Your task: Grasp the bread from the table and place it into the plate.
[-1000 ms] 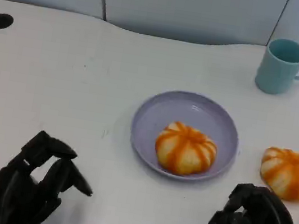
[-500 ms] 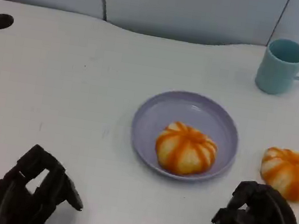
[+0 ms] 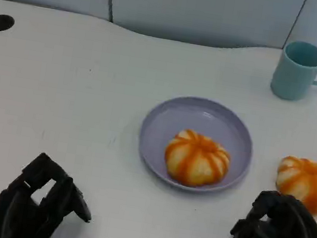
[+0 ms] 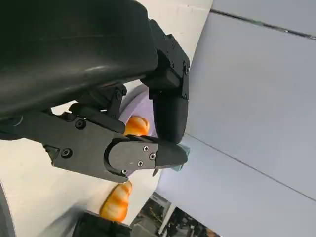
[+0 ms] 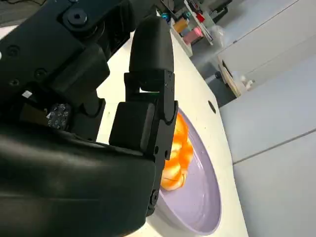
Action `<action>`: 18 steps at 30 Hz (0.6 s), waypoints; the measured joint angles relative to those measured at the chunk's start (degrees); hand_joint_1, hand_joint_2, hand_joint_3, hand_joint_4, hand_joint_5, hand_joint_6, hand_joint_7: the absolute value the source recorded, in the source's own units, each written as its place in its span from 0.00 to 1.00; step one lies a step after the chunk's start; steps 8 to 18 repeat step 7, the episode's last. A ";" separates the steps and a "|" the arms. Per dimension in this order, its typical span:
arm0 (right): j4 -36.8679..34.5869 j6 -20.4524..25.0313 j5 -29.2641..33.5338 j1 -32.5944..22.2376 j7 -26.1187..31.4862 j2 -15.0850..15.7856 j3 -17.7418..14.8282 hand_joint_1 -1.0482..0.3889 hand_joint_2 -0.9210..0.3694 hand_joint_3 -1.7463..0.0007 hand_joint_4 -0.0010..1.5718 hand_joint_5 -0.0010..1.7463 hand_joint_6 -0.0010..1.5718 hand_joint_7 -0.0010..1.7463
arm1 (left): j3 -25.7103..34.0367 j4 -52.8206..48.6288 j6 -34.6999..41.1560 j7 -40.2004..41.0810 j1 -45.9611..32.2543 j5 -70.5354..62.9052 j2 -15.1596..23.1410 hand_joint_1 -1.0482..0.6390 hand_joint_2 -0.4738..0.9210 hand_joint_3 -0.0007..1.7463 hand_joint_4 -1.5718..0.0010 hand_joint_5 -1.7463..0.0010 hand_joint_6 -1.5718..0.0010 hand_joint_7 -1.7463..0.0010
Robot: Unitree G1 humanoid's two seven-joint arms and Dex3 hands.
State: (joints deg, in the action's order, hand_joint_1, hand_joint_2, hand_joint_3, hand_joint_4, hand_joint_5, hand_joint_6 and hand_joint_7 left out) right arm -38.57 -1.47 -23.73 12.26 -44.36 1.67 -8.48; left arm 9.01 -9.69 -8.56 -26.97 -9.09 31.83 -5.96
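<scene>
An orange-striped bread bun (image 3: 197, 158) lies in the lilac plate (image 3: 163, 126) at the table's middle. A second striped bun (image 3: 309, 184) lies on the bare table to the right of the plate. My right hand (image 3: 282, 235) hovers just in front of that second bun, fingers bent downward and apart, holding nothing. My left hand (image 3: 36, 205) sits at the near left, far from both buns, fingers also bent and empty. The left wrist view shows the plated bun (image 4: 136, 126) and the loose bun (image 4: 117, 201) beyond the fingers (image 4: 168, 113). In the right wrist view the plated bun (image 5: 177, 148) shows in the plate (image 5: 202, 197).
A teal cup (image 3: 299, 70) stands at the back right, well behind the loose bun. Two dark round holes (image 3: 0, 22) sit in the tabletop at the far left and far right edges. White table surface spreads across the left half.
My left hand's fingers have bent in and the hand has drawn slightly back. The right hand has shifted a little right and farther from the front edge. Both buns stay put.
</scene>
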 measured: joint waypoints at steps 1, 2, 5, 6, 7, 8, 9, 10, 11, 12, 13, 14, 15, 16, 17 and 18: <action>-0.12 -0.01 0.00 0.08 -0.01 0.06 -0.01 0.00 0.32 1.00 1.00 0.40 1.00 0.29 | 0.02 -0.16 0.01 -0.08 0.10 0.04 0.00 0.35 1.00 0.19 0.52 0.00 0.70 0.00; -0.23 -0.02 -0.01 0.15 -0.03 0.09 -0.05 0.00 0.32 1.00 1.00 0.40 1.00 0.28 | 0.07 -0.34 0.01 -0.29 0.19 0.16 0.00 0.35 1.00 0.19 0.52 0.00 0.70 0.00; -0.99 -0.50 -0.02 0.55 -0.21 0.09 -0.14 0.00 0.32 1.00 1.00 0.39 1.00 0.27 | 0.26 -0.61 0.01 -1.00 0.33 0.31 0.00 0.35 1.00 0.19 0.53 0.00 0.70 0.00; -1.13 -0.56 -0.03 0.62 -0.29 0.09 -0.15 0.00 0.32 1.00 1.00 0.39 1.00 0.27 | 0.34 -0.63 0.01 -1.26 0.32 0.31 0.00 0.35 1.00 0.19 0.53 0.00 0.70 0.01; -1.21 -0.56 -0.03 0.68 -0.34 0.10 -0.15 0.00 0.32 1.00 1.00 0.39 1.00 0.27 | 0.43 -0.65 -0.01 -1.51 0.32 0.30 0.00 0.35 1.00 0.19 0.53 0.00 0.70 0.01; -1.21 -0.56 -0.03 0.68 -0.34 0.10 -0.15 0.00 0.32 1.00 1.00 0.39 1.00 0.27 | 0.43 -0.65 -0.01 -1.51 0.32 0.30 0.00 0.35 1.00 0.19 0.53 0.00 0.70 0.01; -1.21 -0.56 -0.03 0.68 -0.34 0.10 -0.15 0.00 0.32 1.00 1.00 0.39 1.00 0.27 | 0.43 -0.65 -0.01 -1.51 0.32 0.30 0.00 0.35 1.00 0.19 0.53 0.00 0.70 0.01; -1.21 -0.56 -0.03 0.68 -0.34 0.10 -0.15 0.00 0.32 1.00 1.00 0.39 1.00 0.27 | 0.43 -0.65 -0.01 -1.51 0.32 0.30 0.00 0.35 1.00 0.19 0.53 0.00 0.70 0.01; -1.21 -0.56 -0.03 0.68 -0.34 0.10 -0.15 0.00 0.32 1.00 1.00 0.39 1.00 0.27 | 0.43 -0.65 -0.01 -1.51 0.32 0.30 0.00 0.35 1.00 0.19 0.53 0.00 0.70 0.01; -1.21 -0.56 -0.03 0.68 -0.34 0.10 -0.15 0.00 0.32 1.00 1.00 0.39 1.00 0.27 | 0.43 -0.65 -0.01 -1.51 0.32 0.30 0.00 0.35 1.00 0.19 0.53 0.00 0.70 0.01; -1.21 -0.56 -0.03 0.68 -0.34 0.10 -0.15 0.00 0.32 1.00 1.00 0.39 1.00 0.27 | 0.43 -0.65 -0.01 -1.51 0.32 0.30 0.00 0.35 1.00 0.19 0.53 0.00 0.70 0.01; -1.21 -0.56 -0.03 0.68 -0.34 0.10 -0.15 0.00 0.32 1.00 1.00 0.39 1.00 0.27 | 0.43 -0.65 -0.01 -1.51 0.32 0.30 0.00 0.35 1.00 0.19 0.53 0.00 0.70 0.01; -1.21 -0.56 -0.03 0.68 -0.34 0.10 -0.15 0.00 0.32 1.00 1.00 0.39 1.00 0.27 | 0.43 -0.65 -0.01 -1.51 0.32 0.30 0.00 0.35 1.00 0.19 0.53 0.00 0.70 0.01; -1.21 -0.56 -0.03 0.68 -0.34 0.10 -0.15 0.00 0.32 1.00 1.00 0.39 1.00 0.27 | 0.43 -0.65 -0.01 -1.51 0.32 0.30 0.00 0.35 1.00 0.19 0.53 0.00 0.70 0.01; -1.21 -0.56 -0.03 0.68 -0.34 0.10 -0.15 0.00 0.32 1.00 1.00 0.39 1.00 0.27 | 0.43 -0.65 -0.01 -1.51 0.32 0.30 0.00 0.35 1.00 0.19 0.53 0.00 0.70 0.01; -1.21 -0.56 -0.03 0.68 -0.34 0.10 -0.15 0.00 0.32 1.00 1.00 0.39 1.00 0.27 | 0.43 -0.65 -0.01 -1.51 0.32 0.30 0.00 0.35 1.00 0.19 0.53 0.00 0.70 0.01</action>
